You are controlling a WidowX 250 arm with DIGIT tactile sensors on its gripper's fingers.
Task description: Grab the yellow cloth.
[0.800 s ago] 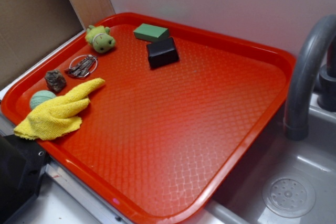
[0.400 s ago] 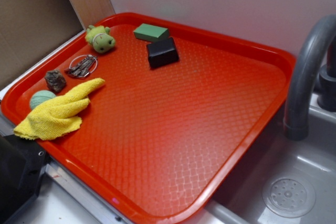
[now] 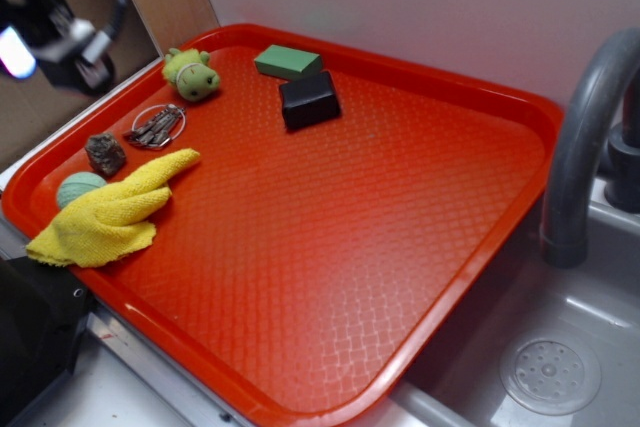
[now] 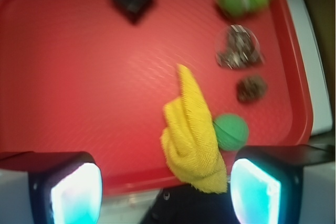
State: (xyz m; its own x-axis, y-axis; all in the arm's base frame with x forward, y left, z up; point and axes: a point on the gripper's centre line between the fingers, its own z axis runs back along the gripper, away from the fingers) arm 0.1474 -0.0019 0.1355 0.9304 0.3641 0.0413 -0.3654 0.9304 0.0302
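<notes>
while our gripper (image 4: 164, 182) hangs wide open and empty above, the yellow cloth (image 3: 108, 211) lies at the red tray (image 3: 430, 77)'s left edge, overhanging the rim; descending carelessly, we risk pinching the adjacent teal ball (image 3: 78, 188).

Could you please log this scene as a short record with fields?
target: yellow cloth, lying crumpled at the tray's left edge, one corner over the rim
gripper: gripper open, above the cloth, not touching
beside cloth: teal ball, touching it
other items: plush toy, green block, black block, brown lump, keys on a ring
right of tray: sink with faucet
</notes>
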